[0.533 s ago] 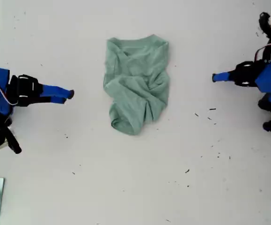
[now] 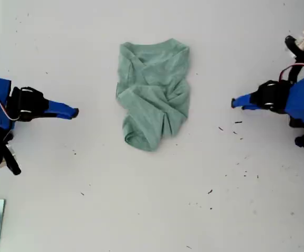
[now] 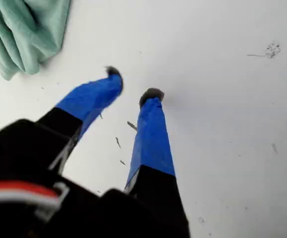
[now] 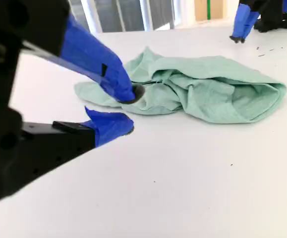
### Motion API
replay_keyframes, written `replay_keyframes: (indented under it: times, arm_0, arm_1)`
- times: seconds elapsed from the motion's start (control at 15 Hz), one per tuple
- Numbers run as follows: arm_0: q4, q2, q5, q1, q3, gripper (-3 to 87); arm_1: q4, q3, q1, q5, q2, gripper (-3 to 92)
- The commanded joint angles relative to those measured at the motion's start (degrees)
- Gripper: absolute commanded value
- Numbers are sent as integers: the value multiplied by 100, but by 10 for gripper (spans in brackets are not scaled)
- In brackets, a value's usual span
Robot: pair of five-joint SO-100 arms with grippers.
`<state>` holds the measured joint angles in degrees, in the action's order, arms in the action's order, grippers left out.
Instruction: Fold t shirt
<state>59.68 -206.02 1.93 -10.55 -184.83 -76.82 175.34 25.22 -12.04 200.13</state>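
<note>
The t shirt [image 2: 153, 93] lies crumpled mid-table [image 2: 152, 210], unfolded. My first gripper [image 2: 234, 103] and my second gripper [image 2: 74, 112] flank it, both well apart from it, jaws slightly parted and empty, seemingly poised to approach opposite edges.

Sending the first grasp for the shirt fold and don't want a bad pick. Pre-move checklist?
1. Shirt in plain view: ok. It lies mid-table.
2. Shirt laid flat: not ok. It is crumpled and bunched.
3. Sleeves and hem easy to pick out: not ok. The folds hide them.
4. My first tool ready: ok. Its jaws are apart with nothing between them.
5. My second tool ready: ok. Its jaws are apart and empty.
6. Both tools off the shirt: ok. In the exterior view, one stands on each side of it and neither touches it.
</note>
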Motion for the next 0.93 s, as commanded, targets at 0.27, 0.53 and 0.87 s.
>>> replay_keyframes:
  times: [0.27,0.53,0.87]
  arm_0:
    - [-44,-44,-396,114,-88,-1]
    - [-105,923,-826,316,826,-1]
    - [615,6794,-343,896,5959,139]
  arm_1:
    - [18,-149,-1081,431,79,22]
    - [141,-2101,-1485,334,-1907,22]
    - [-105,-7418,-1890,-633,-7339,120]
